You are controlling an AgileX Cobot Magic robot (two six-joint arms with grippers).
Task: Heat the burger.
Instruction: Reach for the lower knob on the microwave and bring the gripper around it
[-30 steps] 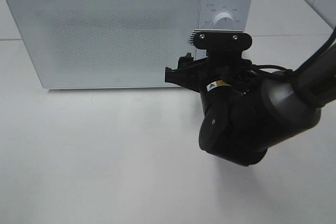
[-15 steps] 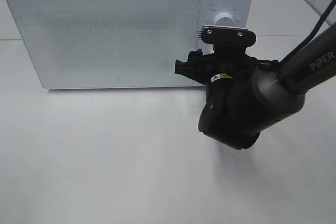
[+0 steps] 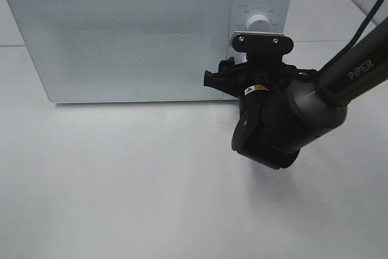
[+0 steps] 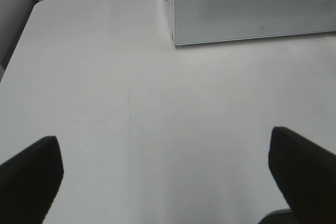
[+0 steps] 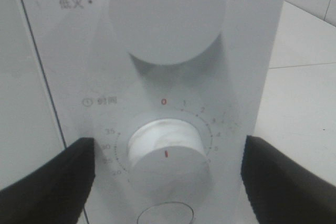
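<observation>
The burger is out of view; the white microwave (image 3: pixel 121 34) stands with its door closed. My right gripper (image 5: pixel 168 177) is open right in front of the control panel, with one dark finger (image 5: pixel 47 182) on each side of the lower timer knob (image 5: pixel 167 153) and not touching it. The knob's red mark points up and a red 0 sits above it. In the high view the right arm's black wrist (image 3: pixel 267 119) covers the lower panel. My left gripper (image 4: pixel 165 177) is open over bare table, with nothing between its fingers.
The upper power knob (image 5: pixel 167 9) sits above the timer knob. In the left wrist view the microwave's lower front corner (image 4: pixel 252 3) is ahead of the left gripper. The white table (image 3: pixel 121 180) stretches out in front of the microwave.
The right arm has shifted a little to the right and closer to the control panel. Both grippers stay as wide as before.
</observation>
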